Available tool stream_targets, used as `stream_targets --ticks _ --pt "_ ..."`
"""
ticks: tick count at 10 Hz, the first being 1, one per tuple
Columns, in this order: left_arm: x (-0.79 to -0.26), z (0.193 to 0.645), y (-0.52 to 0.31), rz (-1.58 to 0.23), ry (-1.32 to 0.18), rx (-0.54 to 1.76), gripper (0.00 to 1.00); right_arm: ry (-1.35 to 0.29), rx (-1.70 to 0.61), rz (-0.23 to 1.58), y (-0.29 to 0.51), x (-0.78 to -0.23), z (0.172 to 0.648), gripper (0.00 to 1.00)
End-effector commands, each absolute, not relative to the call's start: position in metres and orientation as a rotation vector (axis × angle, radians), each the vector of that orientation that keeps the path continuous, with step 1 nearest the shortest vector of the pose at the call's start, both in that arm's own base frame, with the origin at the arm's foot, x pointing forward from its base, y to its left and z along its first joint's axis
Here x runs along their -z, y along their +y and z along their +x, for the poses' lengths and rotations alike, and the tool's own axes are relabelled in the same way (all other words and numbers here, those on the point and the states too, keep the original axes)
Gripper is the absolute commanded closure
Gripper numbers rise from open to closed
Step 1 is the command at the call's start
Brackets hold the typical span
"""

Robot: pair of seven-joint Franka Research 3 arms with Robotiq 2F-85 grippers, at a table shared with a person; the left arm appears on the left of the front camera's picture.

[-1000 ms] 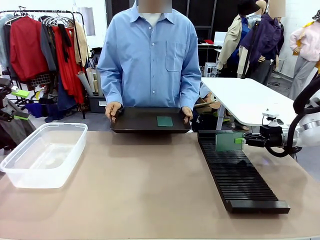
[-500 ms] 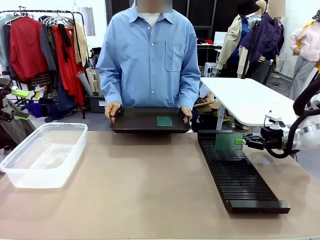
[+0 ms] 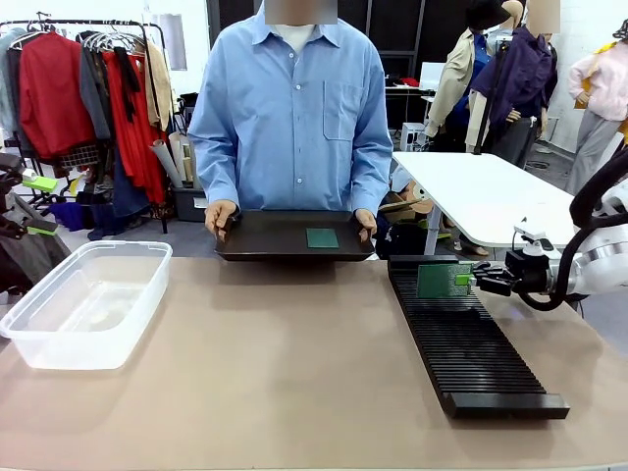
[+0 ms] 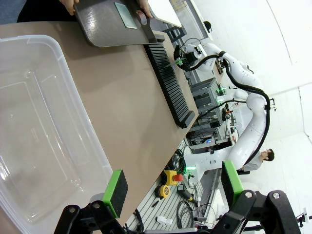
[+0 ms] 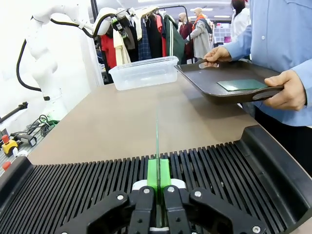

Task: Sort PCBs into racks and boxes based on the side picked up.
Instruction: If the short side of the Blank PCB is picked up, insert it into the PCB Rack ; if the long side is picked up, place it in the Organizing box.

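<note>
One PCB (image 5: pixel 157 136) edge-on at rack (image 5: pixel 219 165) in right wrist view, face-on in front; right jaws pinch it, left jaws spread.

A: PCBs?
B: One PCB (image 3: pixel 437 281) upright over the far end of the rack (image 3: pixel 471 343), parallel to the slots, pinched by the right gripper (image 3: pixel 469 280). Second PCB (image 3: pixel 322 237) flat on the tray (image 3: pixel 245 250), plain dark face up.
A: Rack, box?
B: Rack black, ridged, table's right. Box (image 3: pixel 83 304) clear, open-topped, table's left.

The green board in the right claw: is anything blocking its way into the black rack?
Nothing visible does. The right gripper holds the PCB upright on edge over the far end of the rack, and the slots beneath it look empty.
</note>
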State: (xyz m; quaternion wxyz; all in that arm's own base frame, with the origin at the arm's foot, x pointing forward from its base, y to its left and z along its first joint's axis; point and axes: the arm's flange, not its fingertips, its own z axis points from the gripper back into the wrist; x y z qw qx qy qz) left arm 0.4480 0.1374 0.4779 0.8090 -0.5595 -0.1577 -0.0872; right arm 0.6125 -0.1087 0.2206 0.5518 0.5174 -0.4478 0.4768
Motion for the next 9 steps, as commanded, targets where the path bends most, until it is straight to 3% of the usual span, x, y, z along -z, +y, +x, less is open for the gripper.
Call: stream_targets --ticks 1,9 --pt "-0.4785 0.4467 0.1373 -1.193 -0.333 0.192 0.0 -1.064 -1.151 1.203 -0.1006 -0.2245 0.6101 1.0" --pt "-0.4785 0.4467 0.1373 -1.193 -0.333 0.192 0.0 -1.043 -1.201 1.211 -0.1022 -0.2196 0.6067 1.0"
